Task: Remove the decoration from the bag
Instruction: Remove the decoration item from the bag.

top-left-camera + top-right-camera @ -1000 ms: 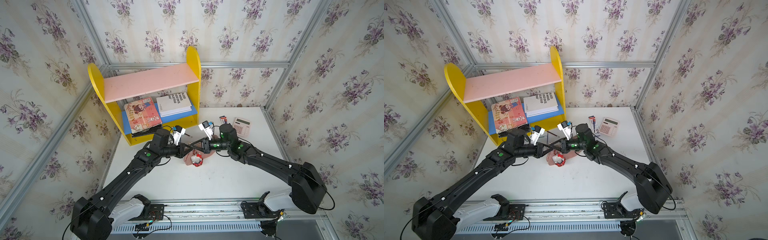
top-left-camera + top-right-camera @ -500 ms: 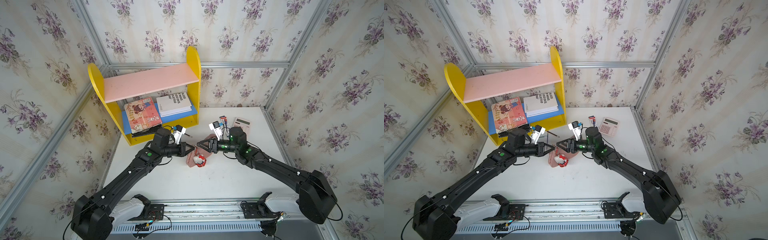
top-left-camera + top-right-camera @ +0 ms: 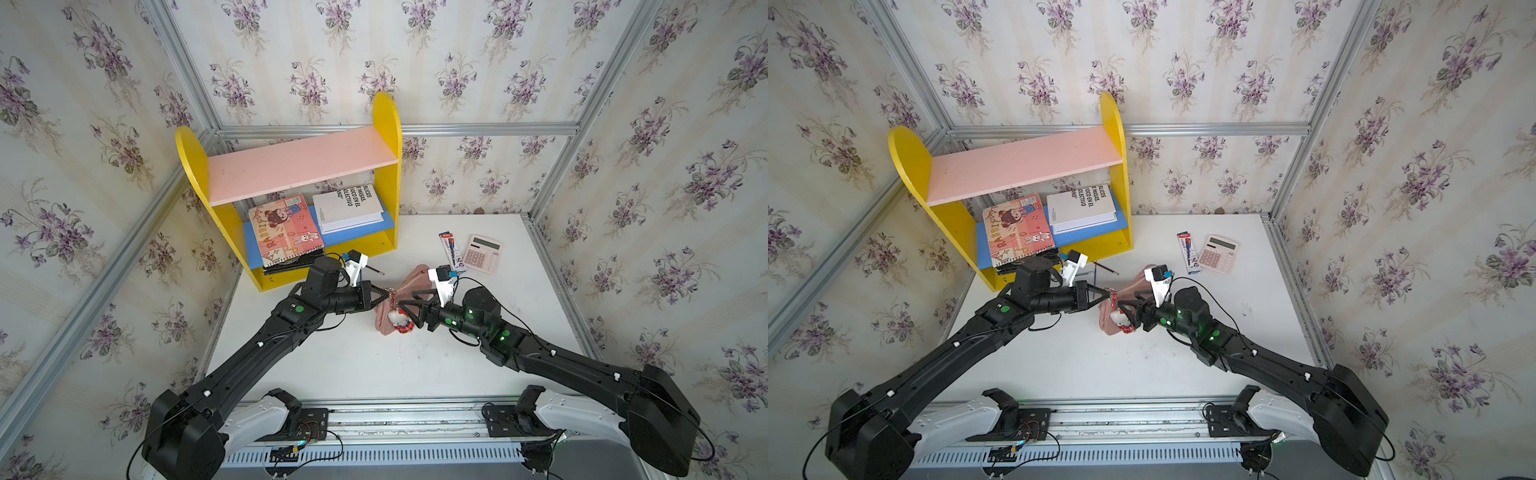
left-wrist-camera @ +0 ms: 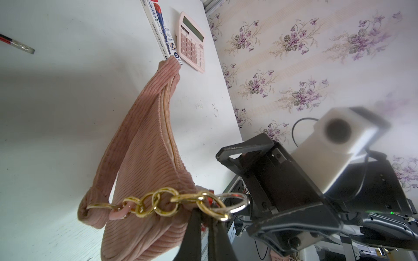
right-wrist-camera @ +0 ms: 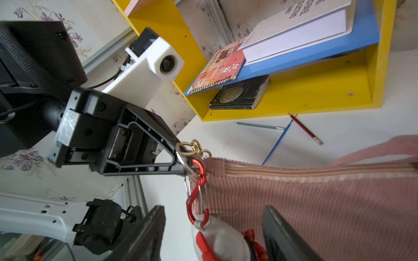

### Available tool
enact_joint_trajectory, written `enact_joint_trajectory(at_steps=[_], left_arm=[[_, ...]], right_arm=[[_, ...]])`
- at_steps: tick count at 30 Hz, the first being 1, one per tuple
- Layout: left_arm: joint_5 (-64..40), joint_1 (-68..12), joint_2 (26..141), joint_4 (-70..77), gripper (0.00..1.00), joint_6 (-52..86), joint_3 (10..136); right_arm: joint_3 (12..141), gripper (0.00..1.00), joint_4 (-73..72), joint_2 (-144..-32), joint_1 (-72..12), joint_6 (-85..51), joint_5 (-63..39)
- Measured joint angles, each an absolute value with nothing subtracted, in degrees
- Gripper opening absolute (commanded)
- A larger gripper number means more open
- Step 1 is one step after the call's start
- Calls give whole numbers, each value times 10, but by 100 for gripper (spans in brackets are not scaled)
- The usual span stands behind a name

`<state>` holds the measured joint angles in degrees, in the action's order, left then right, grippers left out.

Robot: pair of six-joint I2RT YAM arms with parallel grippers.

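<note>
Right wrist view: the left gripper [image 5: 181,158] is fully closed, its fingertips pinching the gold chain [image 5: 194,146] at one end of the bag [image 5: 316,203]. The right gripper [image 5: 213,212] stands wide open and grips nothing, with one finger on each side of the decoration [image 5: 221,241]. The decoration hangs from a red carabiner [image 5: 195,198] clipped at the chain end and lies against the bag's ribbed side. In both top views the bag rests near the middle of the white table [image 3: 374,365], between the two grippers and well apart from the pink calculator [image 3: 482,253].
</note>
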<state>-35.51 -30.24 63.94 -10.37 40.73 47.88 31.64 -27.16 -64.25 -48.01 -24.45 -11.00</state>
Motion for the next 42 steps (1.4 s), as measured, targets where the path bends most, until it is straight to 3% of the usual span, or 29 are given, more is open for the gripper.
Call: enact_joint_trajectory(at_steps=[18, 36, 42], left_arm=[[-321, -300, 643, -102, 0, 446, 469], [-317, -300, 641, -98, 0, 462, 469], [-317, -300, 639, -97, 0, 465, 469]], right_arm=[[276, 64, -373, -641, -556, -90, 18], [333, 60, -356, -716, -582, -18, 53], [354, 53, -346, -744, -583, -14, 66]])
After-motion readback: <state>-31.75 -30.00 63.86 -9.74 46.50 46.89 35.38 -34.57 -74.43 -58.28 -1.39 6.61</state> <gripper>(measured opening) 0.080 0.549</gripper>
